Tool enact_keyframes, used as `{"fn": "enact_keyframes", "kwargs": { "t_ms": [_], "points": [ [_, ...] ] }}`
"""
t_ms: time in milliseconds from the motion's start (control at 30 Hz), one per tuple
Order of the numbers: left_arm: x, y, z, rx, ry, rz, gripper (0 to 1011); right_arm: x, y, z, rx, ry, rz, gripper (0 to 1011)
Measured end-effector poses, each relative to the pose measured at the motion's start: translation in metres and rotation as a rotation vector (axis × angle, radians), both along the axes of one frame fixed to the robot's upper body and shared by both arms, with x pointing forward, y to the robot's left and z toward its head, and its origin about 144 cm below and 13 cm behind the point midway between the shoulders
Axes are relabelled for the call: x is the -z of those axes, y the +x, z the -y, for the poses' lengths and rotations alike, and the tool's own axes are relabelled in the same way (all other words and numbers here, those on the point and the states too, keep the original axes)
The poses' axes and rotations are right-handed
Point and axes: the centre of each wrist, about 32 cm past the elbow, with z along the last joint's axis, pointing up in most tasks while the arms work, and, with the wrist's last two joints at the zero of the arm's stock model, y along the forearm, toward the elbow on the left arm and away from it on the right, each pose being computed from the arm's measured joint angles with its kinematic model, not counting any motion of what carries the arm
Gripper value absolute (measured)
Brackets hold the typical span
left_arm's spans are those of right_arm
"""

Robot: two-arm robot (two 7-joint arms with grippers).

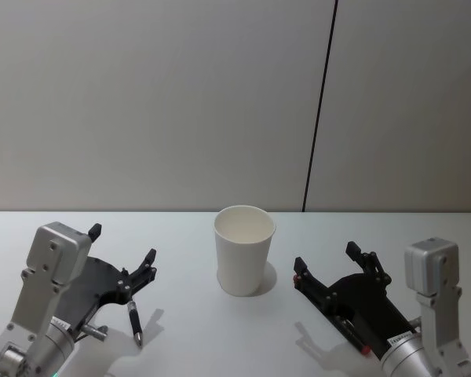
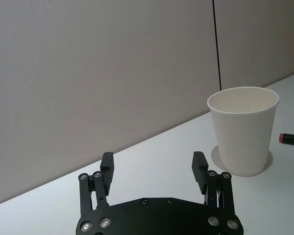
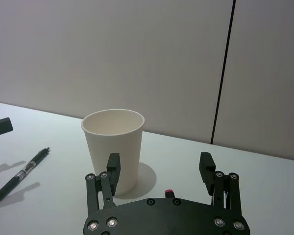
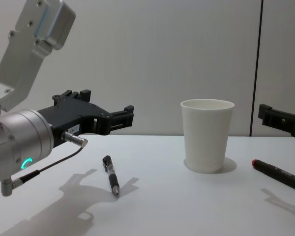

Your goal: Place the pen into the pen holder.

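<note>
A black pen (image 1: 133,322) lies on the white table just in front of my left gripper (image 1: 123,245), which hovers above it, open and empty. The same pen (image 4: 111,176) rests left of the pen holder (image 4: 206,135) in the chest view. The pen holder (image 1: 244,250) is a white paper cup standing upright mid-table, empty inside. A second dark pen with a red end (image 4: 280,175) lies right of the cup, beneath my right gripper (image 1: 326,258), which is also open and empty. The wrist views show each open gripper (image 2: 153,166) (image 3: 159,164) facing the wall.
The white table (image 1: 188,345) ends at a grey wall with a dark vertical seam (image 1: 318,110) behind the cup. Bare tabletop lies between the cup and each arm.
</note>
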Motion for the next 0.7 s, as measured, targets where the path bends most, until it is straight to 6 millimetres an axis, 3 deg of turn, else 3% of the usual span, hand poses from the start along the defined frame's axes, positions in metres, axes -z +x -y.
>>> {"fn": "enact_keyframes", "kwargs": {
  "t_ms": [700],
  "points": [
    [0.0, 0.0, 0.0, 0.0, 0.0, 0.0, 1001, 0.0, 0.0, 0.0, 0.0, 0.0, 0.0, 1001]
  ]
}}
